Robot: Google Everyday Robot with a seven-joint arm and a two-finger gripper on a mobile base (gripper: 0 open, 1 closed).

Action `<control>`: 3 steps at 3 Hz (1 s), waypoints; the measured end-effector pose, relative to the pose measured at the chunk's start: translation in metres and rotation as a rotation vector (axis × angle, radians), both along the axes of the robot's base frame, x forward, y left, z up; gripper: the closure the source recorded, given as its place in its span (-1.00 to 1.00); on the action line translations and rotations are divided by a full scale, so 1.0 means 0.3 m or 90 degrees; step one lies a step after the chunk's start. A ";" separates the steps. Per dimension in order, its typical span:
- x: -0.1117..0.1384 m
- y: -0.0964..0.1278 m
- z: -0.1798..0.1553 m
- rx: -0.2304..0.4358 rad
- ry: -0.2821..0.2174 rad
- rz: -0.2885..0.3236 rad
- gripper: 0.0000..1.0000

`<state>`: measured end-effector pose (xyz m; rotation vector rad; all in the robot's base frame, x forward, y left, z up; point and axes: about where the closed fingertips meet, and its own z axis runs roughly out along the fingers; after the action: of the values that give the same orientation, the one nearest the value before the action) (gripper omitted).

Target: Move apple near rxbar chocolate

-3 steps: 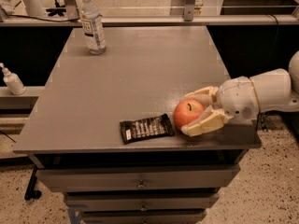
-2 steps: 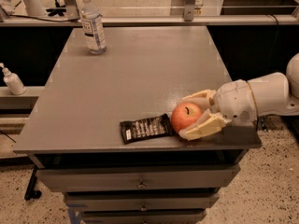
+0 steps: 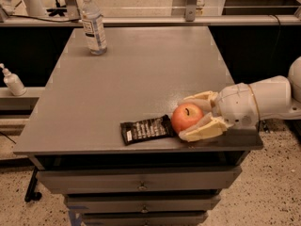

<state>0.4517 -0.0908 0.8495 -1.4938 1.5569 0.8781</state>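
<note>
A clear water bottle (image 3: 94,25) stands upright at the far corner of a grey table (image 3: 141,74), well apart from the gripper (image 3: 186,118) at its near edge. A white pump bottle (image 3: 12,80) sits off-table, farther away; drawers (image 3: 141,185) lie below.

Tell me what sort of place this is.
Probably a lab or workshop: a gray table with drawers, a speckled hard floor, and a pump bottle off to the left. The gripper is releasing the apple at the table's near right edge.
</note>
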 end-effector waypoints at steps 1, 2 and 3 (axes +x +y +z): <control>0.012 -0.023 0.023 -0.007 -0.015 -0.006 -1.00; 0.062 -0.110 0.086 -0.031 -0.038 -0.036 -1.00; 0.145 -0.274 0.167 -0.074 -0.062 -0.090 -1.00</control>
<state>0.4951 -0.1731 0.8997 -1.4642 1.6423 0.6349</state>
